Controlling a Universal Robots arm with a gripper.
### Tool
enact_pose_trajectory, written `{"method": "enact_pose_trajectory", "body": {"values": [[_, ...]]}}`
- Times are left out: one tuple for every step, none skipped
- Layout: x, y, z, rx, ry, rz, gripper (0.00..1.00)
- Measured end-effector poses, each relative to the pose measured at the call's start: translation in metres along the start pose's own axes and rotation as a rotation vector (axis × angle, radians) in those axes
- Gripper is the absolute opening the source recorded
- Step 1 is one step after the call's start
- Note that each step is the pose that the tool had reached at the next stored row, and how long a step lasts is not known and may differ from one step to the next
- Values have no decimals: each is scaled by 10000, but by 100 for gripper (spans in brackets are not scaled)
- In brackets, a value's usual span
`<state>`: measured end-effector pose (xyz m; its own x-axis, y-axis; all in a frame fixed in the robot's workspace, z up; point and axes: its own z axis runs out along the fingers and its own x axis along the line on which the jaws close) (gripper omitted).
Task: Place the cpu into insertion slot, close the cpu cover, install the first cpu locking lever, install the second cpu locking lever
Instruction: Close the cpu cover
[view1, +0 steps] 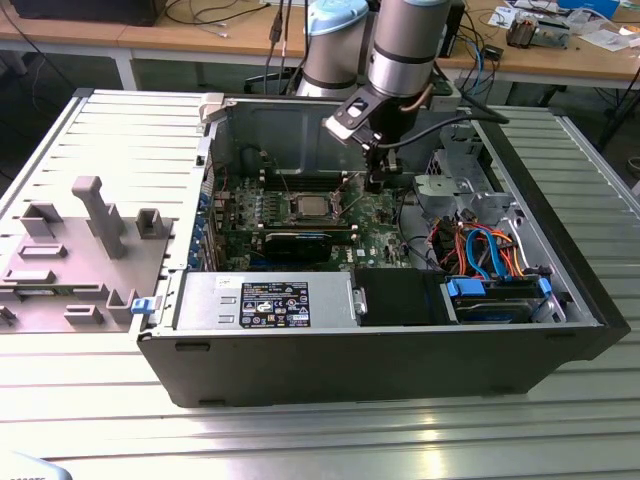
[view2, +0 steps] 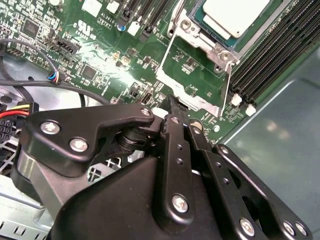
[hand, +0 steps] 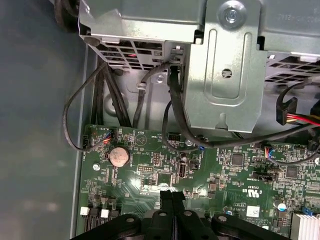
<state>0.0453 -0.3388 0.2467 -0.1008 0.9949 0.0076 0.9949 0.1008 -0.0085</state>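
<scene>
In both wrist views the hand is nearest: black jointed links with bright bolt heads, tapering to two slim dark fingers pressed together with no gap between them. It hangs low over the green board. Its tips are at the free edge of the cover, and I cannot tell whether they nip that thin edge or only touch it. The cover is a thin, shiny silver frame with a large square opening. It is swung open towards the hand, hinged on the side away from the tips, and green board shows through it. Just beyond the hinge, straight on from the fingertips, the cpu lies flat in the insertion slot, its pale matte metal top inside the slot's silver rim. So the chip looks seated and the cover is not yet down. Long black memory slots run alongside. In the exterior view the chip is just to the exterior view's left of the hand, inside the open dark computer case, which lies on a ribbed metal tabletop.
</scene>
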Motion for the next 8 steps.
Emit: {"method": "enact_pose_trajectory", "body": {"values": [[1,-8,2,0,3,0,11],[1,-15,4,-1,5,0,11],[2,-22,6,-1,10,-1,11],[3,-28,8,-1,13,-1,11],[3,-35,11,-2,16,0,11],[5,-47,15,-2,21,-1,11],[6,-56,17,-2,23,0,11],[6,-63,19,-3,26,-1,11]]}}
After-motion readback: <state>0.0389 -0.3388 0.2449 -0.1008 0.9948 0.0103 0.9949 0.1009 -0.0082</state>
